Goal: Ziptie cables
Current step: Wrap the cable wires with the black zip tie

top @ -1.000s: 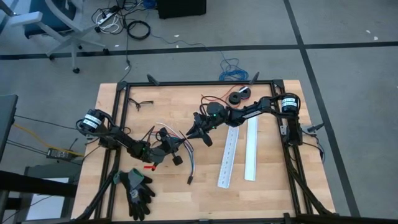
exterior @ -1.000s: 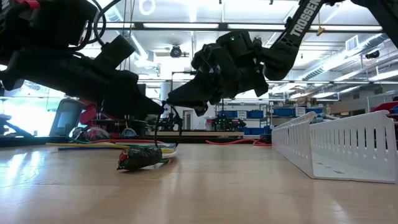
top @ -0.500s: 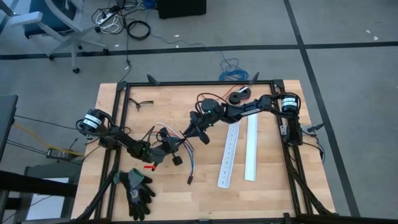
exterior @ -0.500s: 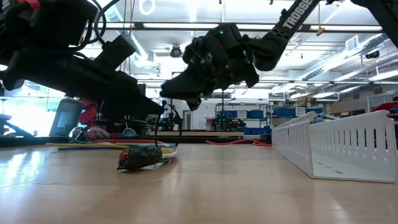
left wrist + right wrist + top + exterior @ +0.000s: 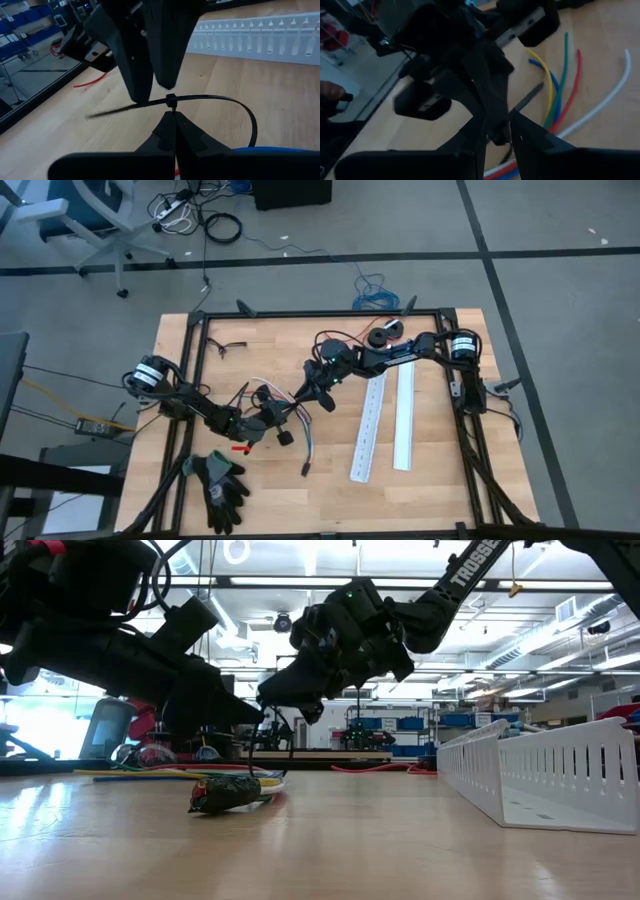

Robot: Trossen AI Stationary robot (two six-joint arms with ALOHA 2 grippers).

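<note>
A black zip tie hangs in a loop above the table between my two grippers. My left gripper is shut on it at its head. My right gripper comes at it from above and is part open at its tail. In the high view the two grippers meet tip to tip at the table's middle. The cables, thin yellow, blue, green, red and white wires, lie on the wood below, and their dark end rests on the table. Whether the loop goes around them, I cannot tell. My left gripper pinches the zip tie just under its head between its two fingertips, reaching nearly level from the table's left. The loop stands clear of the table. My right gripper has its fingertips a little apart at the zip tie's tail, slanting down from the table's right, across the strap.
Two white slotted cable ducts lie right of the work. Black gloves lie at the near left. A red wire with black spools sits at the far edge. A black frame rail borders the table.
My right gripper has gone toward the table's left, closer to my left gripper, and has risen a little. My left gripper and the cables have kept still.
</note>
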